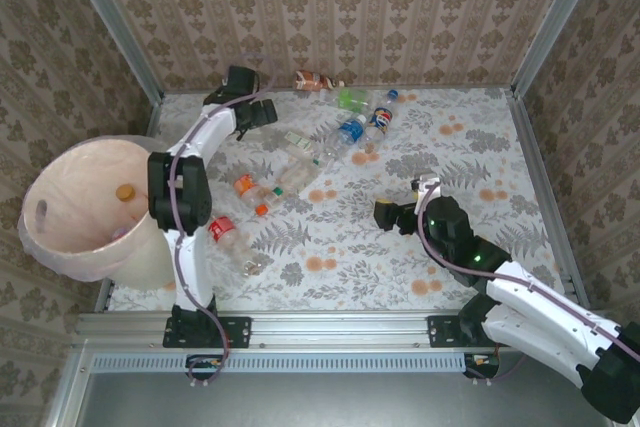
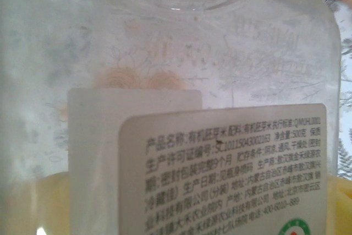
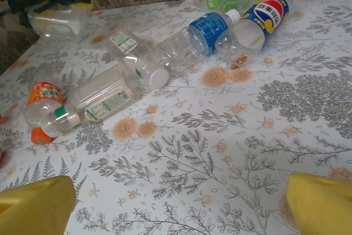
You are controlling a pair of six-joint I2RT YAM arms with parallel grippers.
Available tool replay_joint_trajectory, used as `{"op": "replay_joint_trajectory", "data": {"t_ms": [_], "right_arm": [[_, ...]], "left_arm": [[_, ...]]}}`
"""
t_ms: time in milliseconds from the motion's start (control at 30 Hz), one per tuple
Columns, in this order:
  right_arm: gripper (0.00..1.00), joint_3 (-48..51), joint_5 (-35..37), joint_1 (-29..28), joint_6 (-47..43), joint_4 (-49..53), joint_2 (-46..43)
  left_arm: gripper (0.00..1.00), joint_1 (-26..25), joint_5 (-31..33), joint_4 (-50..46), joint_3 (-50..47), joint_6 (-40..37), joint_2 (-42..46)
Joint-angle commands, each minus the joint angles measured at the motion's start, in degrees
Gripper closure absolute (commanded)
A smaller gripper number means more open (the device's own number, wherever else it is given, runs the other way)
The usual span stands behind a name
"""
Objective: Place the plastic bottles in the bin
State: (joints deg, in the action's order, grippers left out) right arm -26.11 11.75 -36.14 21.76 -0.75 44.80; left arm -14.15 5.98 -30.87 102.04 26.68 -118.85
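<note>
Being pinched by the left gripper [image 1: 258, 115] at the table's [image 1: 400, 277] far-left corner, the clear white-labelled bottle [image 2: 181, 81] could be dropped short if its thin wall buckles on the way to the bin [image 1: 115, 259], in which an orange-capped item [image 1: 125, 191] is seen, while the right gripper [image 1: 384, 216] is held spread and empty, facing the other bottles [image 1: 350, 131].

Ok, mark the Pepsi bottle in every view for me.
Top external: the Pepsi bottle lies in the upper middle of the picture, its blue cap pointing away from the arm bases.
Right wrist: the Pepsi bottle lies at the upper right, its blue cap near the top edge.
Shared landmark: the blue-label bottle lies just left of it in both.
</note>
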Motion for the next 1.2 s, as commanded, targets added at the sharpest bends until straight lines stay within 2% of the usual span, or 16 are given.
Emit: {"op": "replay_joint_trajectory", "data": {"t_ms": [0, 300, 500, 833, 933, 1067, 1167], "right_arm": [[0.0, 0.42, -3.13, 0.24, -1.75, -3.7, 1.03], [0.0, -0.63, -7.62, -0.24, -2.66, -10.46, 7.3], [0.0, -3.35, -8.58, -1.03, -3.08, -13.63, 13.44], [0.0, -7.46, -9.37, -1.74, -3.5, -16.4, 20.64], [0.0, -8.36, -9.55, -1.82, -3.57, -17.13, 22.35], [0.0, -9.38, -10.03, -1.99, -3.78, -17.5, 24.16], [0.0, -9.86, -10.19, -2.0, -3.92, -18.04, 25.05]], "left_arm": [[0.25, 0.35, 0.12, 3.56, -3.03, -1.28, 5.7], [0.25, -1.96, -2.64, 5.6, -11.32, -2.57, 18.88], [0.25, -5.46, -0.29, 6.61, -16.75, -3.66, 29.58], [0.25, -7.47, -0.75, 2.0, -19.38, -4.34, 45.16], [0.24, -6.48, -3.93, 0.08, -18.87, -4.79, 50.13], [0.24, -3.61, -4.68, -5.68, -16.1, -5.81, 55.52], [0.24, 1.41, -4.17, -11.46, -13.47, -6.9, 58.15]]}}
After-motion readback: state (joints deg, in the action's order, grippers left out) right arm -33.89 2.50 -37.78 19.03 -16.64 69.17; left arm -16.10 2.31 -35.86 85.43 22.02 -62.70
